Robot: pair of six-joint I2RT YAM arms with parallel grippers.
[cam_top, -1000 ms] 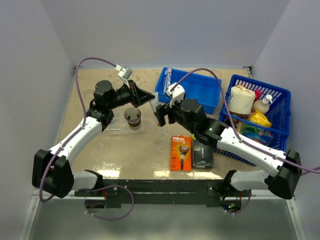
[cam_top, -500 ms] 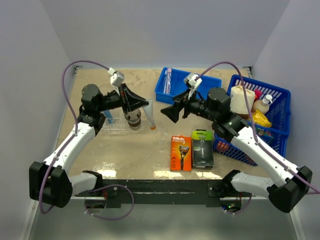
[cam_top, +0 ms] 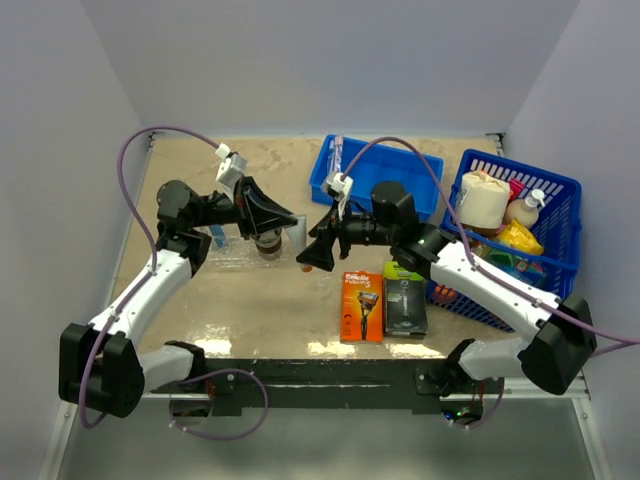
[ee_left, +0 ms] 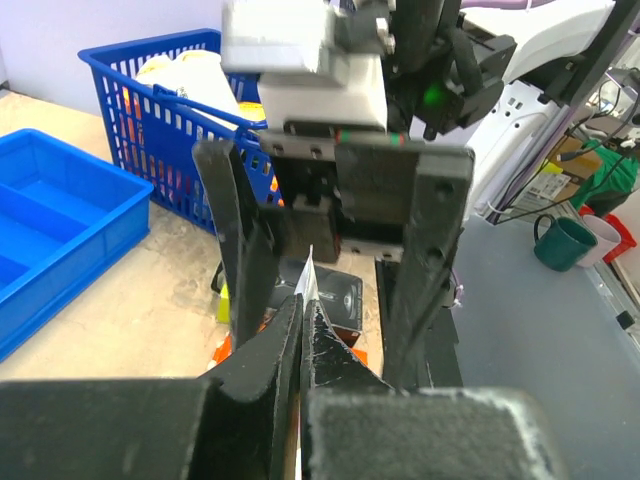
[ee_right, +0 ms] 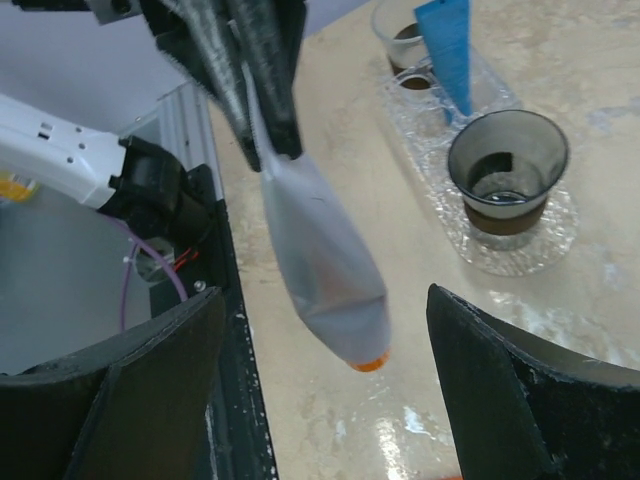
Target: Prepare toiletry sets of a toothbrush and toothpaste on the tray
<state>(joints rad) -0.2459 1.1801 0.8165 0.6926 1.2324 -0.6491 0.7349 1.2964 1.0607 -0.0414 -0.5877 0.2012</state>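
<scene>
My left gripper (cam_top: 292, 221) is shut on the top of a whitish toothpaste tube, which hangs down with its orange tip (ee_right: 368, 363) above the table. My right gripper (cam_top: 312, 258) faces it, open, one finger (ee_right: 160, 390) on each side of the tube's (ee_right: 325, 260) lower end without touching. In the left wrist view the tube's white edge (ee_left: 309, 285) sticks out of my left gripper (ee_left: 303, 310). The clear tray (ee_right: 470, 255) holds two brownish cups (ee_right: 508, 170); the blue toothpaste (ee_right: 447, 50) stands beside the far cup.
An orange razor pack (cam_top: 362, 305) and a black-green one (cam_top: 405, 306) lie near the front. The blue bin (cam_top: 400, 185) at the back holds a toothbrush (cam_top: 337, 160). A blue lattice basket (cam_top: 553, 180) full of goods stands at the right.
My right gripper pulled back toward the basket, then swung down-left to straddle the hanging toothpaste tube. My left gripper carried the tube slightly forward, to beside the tray's cup.
</scene>
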